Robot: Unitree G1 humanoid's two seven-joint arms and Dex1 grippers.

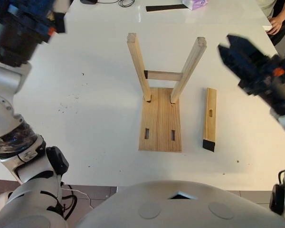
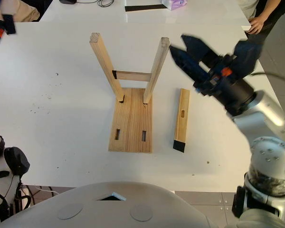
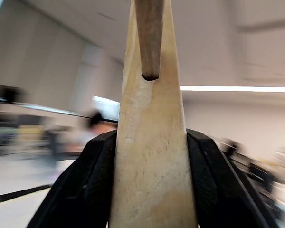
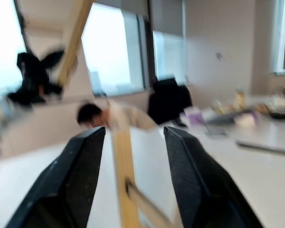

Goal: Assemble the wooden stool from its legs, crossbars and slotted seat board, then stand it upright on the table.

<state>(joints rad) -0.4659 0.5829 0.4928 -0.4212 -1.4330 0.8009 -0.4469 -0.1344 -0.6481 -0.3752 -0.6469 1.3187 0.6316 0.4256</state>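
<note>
**Half-built stool on the white bench, one leg up in the left jaws**

A white bench (image 1: 85,118) carries everything, with a scatter of dark specks on the robot's left. Nearest the robot, in the middle, the seat board (image 1: 160,124) lies flat, and its two near slots show as dark openings. To its right, apart from it, a loose leg (image 1: 209,116) lies flat along the same line. Its dark-capped end points toward the robot and a small slot shows in its upper face. At the board's far end two upright legs (image 1: 138,64) stand in the far slots, joined partway up by a crossbar (image 1: 164,75).

The right jaws hang above the bench on the right, beyond the loose leg. They are near the top of the right-hand upright leg but apart from it. Their dark fingers (image 4: 80,180) are only part open and hold nothing.

The left jaws are raised at the far left. Their fingers (image 3: 85,190) press against both sides of a held leg (image 3: 152,123), a pale wooden piece with a crossbar standing out of its face.

Along the far edge lie a black strip (image 1: 166,7), a lilac packet (image 1: 194,4) and some cables (image 1: 126,3).
</note>
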